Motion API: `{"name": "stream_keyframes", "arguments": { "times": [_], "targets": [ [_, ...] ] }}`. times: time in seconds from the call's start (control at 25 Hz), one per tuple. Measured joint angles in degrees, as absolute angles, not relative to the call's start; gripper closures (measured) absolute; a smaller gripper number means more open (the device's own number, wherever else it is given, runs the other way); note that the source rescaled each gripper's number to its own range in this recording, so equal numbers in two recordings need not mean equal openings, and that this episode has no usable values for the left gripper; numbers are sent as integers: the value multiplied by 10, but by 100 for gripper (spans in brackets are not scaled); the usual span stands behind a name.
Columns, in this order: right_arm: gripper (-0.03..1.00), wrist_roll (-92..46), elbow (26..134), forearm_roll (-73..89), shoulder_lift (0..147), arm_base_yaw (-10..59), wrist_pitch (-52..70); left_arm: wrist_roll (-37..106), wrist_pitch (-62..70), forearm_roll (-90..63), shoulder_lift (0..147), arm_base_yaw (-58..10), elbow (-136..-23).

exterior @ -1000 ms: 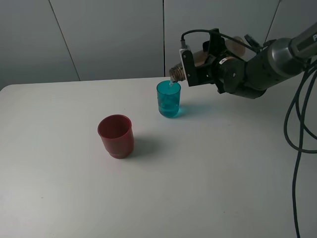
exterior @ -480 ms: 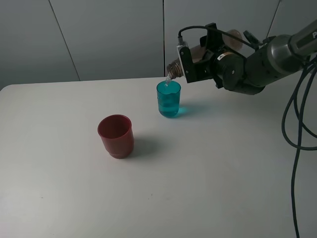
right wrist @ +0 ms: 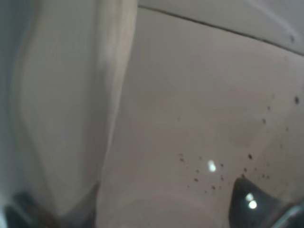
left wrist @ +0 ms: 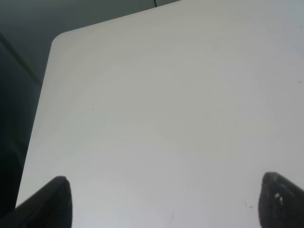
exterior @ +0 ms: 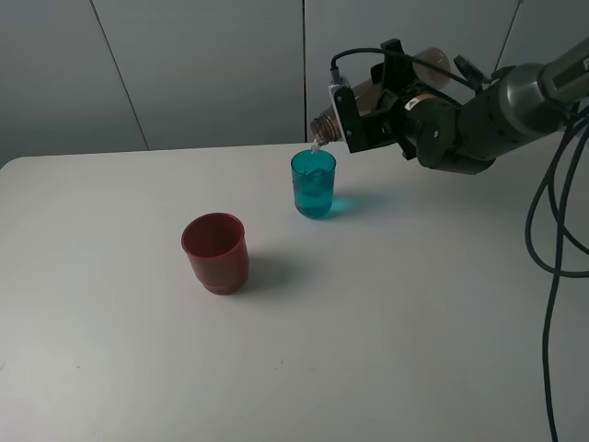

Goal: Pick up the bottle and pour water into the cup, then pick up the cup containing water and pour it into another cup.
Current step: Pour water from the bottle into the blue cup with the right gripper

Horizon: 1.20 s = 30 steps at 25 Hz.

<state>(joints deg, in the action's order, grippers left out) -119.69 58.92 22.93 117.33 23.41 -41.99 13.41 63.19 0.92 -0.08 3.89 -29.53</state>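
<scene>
The right claw (exterior: pixel 361 118) hides most of the smoky bottle (exterior: pixel 325 126) it clamps, and its wrist view is all blur. Tipped almost flat, the bottle's neck hangs just above the teal cup (exterior: pixel 314 189) on the bench (exterior: pixel 386 304); the left claw (left wrist: pixel 166 204) gapes empty.

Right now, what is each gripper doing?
Left gripper: open, holding nothing.
Right gripper: closed on the bottle, which is tipped over the teal cup.
</scene>
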Motion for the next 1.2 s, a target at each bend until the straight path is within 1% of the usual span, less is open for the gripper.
{"name": "stream_keyframes", "arguments": {
  "times": [1.2],
  "targets": [
    [95, -1197, 589, 133, 1173, 219, -425, 134, 632, 9, -1, 39, -295]
  ]
}}
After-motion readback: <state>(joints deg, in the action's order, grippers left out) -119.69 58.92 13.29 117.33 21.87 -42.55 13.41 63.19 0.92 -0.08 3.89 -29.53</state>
